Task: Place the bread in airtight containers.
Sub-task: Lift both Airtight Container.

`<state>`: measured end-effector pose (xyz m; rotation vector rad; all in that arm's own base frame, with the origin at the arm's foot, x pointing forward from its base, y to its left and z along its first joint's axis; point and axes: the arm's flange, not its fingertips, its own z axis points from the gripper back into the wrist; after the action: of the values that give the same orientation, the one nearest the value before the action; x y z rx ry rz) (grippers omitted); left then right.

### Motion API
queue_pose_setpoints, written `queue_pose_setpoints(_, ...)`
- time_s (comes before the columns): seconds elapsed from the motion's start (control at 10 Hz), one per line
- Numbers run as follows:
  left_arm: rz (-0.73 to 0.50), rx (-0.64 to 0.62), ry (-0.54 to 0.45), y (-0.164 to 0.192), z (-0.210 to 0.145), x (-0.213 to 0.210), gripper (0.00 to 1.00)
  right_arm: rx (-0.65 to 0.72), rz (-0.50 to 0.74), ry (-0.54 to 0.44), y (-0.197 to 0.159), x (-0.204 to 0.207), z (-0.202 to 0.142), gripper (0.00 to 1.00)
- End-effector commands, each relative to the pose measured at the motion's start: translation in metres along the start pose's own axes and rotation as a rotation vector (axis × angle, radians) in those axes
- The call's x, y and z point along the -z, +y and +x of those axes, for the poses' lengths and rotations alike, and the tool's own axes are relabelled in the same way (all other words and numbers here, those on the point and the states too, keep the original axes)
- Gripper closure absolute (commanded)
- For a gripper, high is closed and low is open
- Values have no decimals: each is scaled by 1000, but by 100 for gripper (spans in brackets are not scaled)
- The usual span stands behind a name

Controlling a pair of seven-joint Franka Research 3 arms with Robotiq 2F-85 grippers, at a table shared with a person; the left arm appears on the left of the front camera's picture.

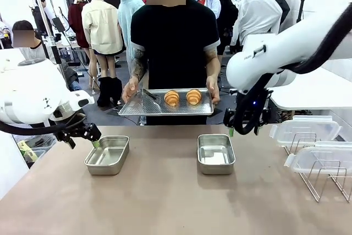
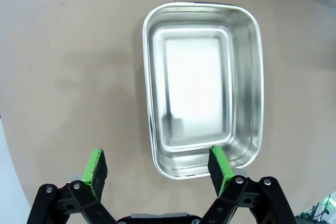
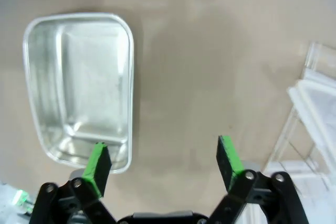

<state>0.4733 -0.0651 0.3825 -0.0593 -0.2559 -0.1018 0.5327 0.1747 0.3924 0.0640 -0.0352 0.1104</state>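
Two golden-brown rolls of bread lie side by side on a flat steel tray that a person holds with both hands beyond the table's far edge. Two steel airtight containers stand without lids on the table: one at the left, one at the middle right. My left gripper hovers open just left of the left tub. My right gripper hangs open above the table, right of the other tub. Neither holds anything.
Black tongs lie on the tray's left part. Clear plastic lids rest on a wire rack at the table's right side. Brown tabletop lies bare in front of the tubs.
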Motion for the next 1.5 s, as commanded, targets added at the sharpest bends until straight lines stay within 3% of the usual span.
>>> queue_pose_setpoints(0.0,8,-66,-4,0,14,8,0,27,19,-33,7,24,15,0)
queue_pose_setpoints(0.8,36,-88,118,-2,25,65,0,12,1,-44,23,71,40,0)
queue_pose_setpoints(1.0,54,-87,126,-4,25,69,4,16,2,-46,25,71,39,39)
queue_pose_setpoints(1.3,56,-88,110,-11,31,65,64,48,30,-61,26,71,40,98)
queue_pose_setpoints(1.4,55,-100,94,-11,31,61,84,53,38,-68,26,70,38,100)
